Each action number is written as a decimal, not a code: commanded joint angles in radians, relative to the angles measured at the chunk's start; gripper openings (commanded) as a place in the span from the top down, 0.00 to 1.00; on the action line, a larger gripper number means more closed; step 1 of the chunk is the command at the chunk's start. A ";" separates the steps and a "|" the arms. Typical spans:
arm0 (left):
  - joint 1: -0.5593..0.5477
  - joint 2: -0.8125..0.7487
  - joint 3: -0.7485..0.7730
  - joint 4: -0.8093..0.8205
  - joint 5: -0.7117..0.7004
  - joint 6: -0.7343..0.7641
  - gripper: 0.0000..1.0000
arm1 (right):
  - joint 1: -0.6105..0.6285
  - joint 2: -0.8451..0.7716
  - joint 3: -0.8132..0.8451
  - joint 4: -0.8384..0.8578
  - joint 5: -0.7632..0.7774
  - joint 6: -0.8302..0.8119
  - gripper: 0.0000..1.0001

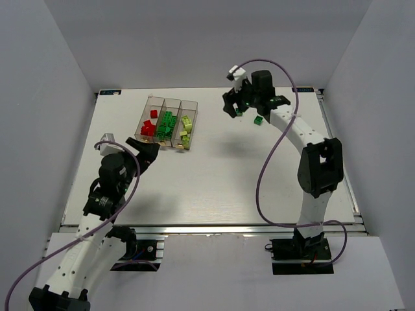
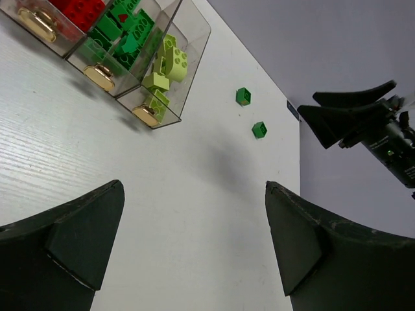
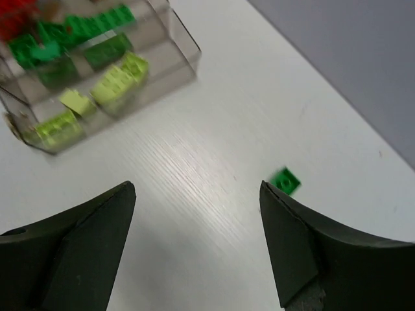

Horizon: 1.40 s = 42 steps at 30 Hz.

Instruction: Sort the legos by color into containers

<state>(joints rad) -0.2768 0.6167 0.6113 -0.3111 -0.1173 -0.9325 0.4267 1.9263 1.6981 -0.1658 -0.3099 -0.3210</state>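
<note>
Surface (image 1: 214,188): white, carrying the bins and a couple of loose bricks.
Bins (image 1: 172,100): three clear ones joined side by side, toward the far-left corner of the surface. Red bricks (image 1: 148,126) in the left one, dark green bricks (image 1: 166,123) in the middle, pale bricks (image 1: 186,129) in the right.
Loose pieces: first green brick (image 2: 243,96) and second green brick (image 2: 259,129), close together near the far edge, right of the middle, well apart from the bins.
Right fingers (image 3: 305,246): spread wide, nothing between them, hovering above the far edge near the loose pair.
Left fingers (image 2: 78,240): spread wide and empty, hanging over the left half, just on the near side of the bins.
Step in hand: by the look of it, fetching the two stray green pieces; sorting seems nearly done.
Next move: probably lowering the right fingers squarely round one green piece, pinching it, then carrying it to the middle bin. Careful centring needed, given so small a piece in so wide a gap.
</note>
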 commanded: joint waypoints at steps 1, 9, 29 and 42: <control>0.001 0.031 0.021 0.073 0.041 0.008 0.02 | -0.060 0.010 -0.023 -0.167 -0.006 -0.053 0.18; 0.001 0.087 0.024 0.110 0.059 -0.005 0.02 | -0.187 0.151 0.138 -0.336 0.106 -0.082 0.12; 0.001 0.052 0.010 0.043 0.033 -0.037 0.02 | -0.256 0.453 0.408 -0.442 0.135 -0.165 0.18; 0.001 0.095 0.015 0.063 0.045 -0.040 0.02 | -0.267 0.513 0.442 -0.454 0.117 -0.205 0.22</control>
<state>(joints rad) -0.2768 0.7113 0.6121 -0.2607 -0.0711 -0.9699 0.1638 2.4290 2.0964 -0.6090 -0.1684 -0.5068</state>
